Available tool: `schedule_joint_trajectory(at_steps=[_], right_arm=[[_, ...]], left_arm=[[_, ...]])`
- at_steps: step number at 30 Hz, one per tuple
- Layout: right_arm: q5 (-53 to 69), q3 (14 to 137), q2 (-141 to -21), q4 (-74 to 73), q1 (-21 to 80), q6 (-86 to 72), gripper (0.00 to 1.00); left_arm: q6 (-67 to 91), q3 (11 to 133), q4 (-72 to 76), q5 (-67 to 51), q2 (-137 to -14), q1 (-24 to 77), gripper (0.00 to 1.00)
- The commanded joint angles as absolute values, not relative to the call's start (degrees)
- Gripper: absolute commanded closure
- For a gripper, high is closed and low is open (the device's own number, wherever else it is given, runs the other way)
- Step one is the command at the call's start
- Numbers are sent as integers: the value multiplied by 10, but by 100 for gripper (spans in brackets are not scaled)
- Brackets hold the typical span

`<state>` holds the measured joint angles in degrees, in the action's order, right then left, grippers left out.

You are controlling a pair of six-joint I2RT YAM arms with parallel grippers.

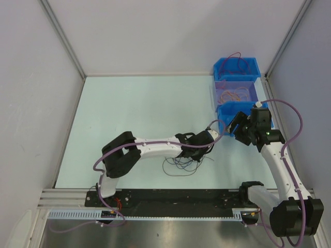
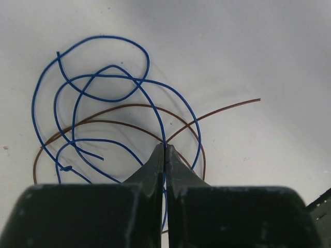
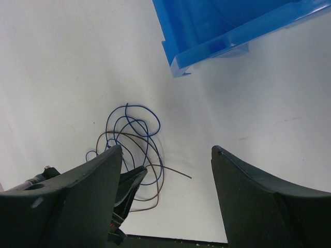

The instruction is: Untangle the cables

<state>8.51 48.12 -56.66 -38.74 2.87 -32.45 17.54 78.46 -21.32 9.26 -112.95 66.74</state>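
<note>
Above the pale table (image 1: 129, 103), beside the blue bins (image 1: 226, 112), the right end effector (image 3: 165, 148) hung wide and empty. The left end effector (image 2: 165, 149) was clamped on the blue cable (image 2: 124, 77), looped over the brown cable (image 2: 227, 107) at the table's near middle.

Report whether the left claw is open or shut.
Shut: the left claw has its tips pressed together, the blue cable pinched between them.

Blue and brown cables (image 2: 129, 105), tangled
</note>
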Motion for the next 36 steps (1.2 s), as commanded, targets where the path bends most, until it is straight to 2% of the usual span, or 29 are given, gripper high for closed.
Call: schedule_joint_trajectory(at_steps=[1, 11, 15, 19, 21, 22, 26, 31, 36], right_arm=[[102, 482, -562, -380, 25, -321, 26], [114, 482, -563, -376, 26, -323, 27], [120, 482, -563, -374, 26, -326, 27], [142, 481, -558, -365, 29, -329, 27], [167, 480, -549, -349, 30, -328, 27], [204, 477, -543, -339, 31, -329, 26], [323, 454, -521, -261, 41, -358, 27], [407, 432, -516, -153, 58, -442, 27], [385, 425, -526, -116, 78, -474, 28]], left_arm=[[163, 844, -263, 119, -1094, 668, 100], [135, 1048, -407, 82, -933, 618, 100], [122, 1082, -416, 95, -876, 609, 100], [142, 993, -363, 86, -847, 586, 100], [167, 906, -314, 42, -841, 570, 100], [194, 847, -296, -23, -839, 552, 100], [242, 738, -203, -112, -825, 526, 100], [248, 706, -179, -134, -823, 517, 100], [242, 711, -180, -143, -824, 514, 100]])
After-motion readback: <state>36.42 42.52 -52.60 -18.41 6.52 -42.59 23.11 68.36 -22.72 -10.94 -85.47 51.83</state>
